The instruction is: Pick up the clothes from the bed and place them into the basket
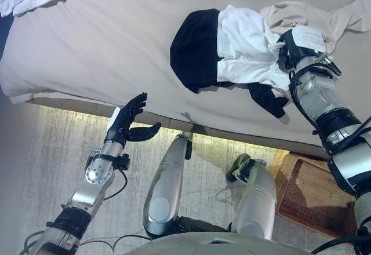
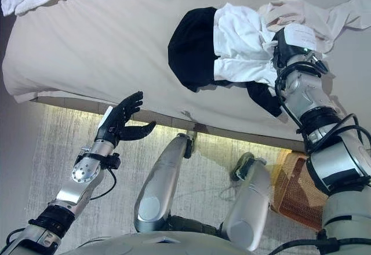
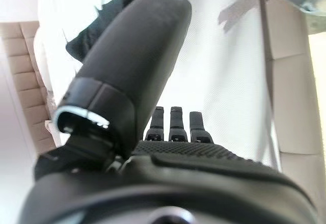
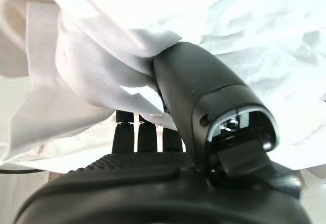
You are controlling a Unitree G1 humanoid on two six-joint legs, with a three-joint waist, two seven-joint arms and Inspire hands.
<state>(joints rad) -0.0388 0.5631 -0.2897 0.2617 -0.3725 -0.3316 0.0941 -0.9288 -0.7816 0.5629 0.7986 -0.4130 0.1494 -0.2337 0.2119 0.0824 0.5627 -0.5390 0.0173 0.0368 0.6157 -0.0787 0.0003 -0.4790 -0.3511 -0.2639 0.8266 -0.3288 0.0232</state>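
My right hand (image 1: 301, 49) is buried in the clothes (image 1: 232, 49), a black-and-white heap lying on the bed (image 1: 87, 46) near its front edge, its long axis running across the mattress. The right wrist view shows my thumb (image 4: 198, 91) pressed under a white fold, but the fingers vanish into the cloth, so I cannot tell whether they have closed on it. My left hand (image 1: 128, 121) hangs spread and empty off the bed's edge, well apart from the heap. The basket (image 1: 307, 194) sits on the floor below my right arm, so I judge the right hand should carry. Only the eye views show the basket.
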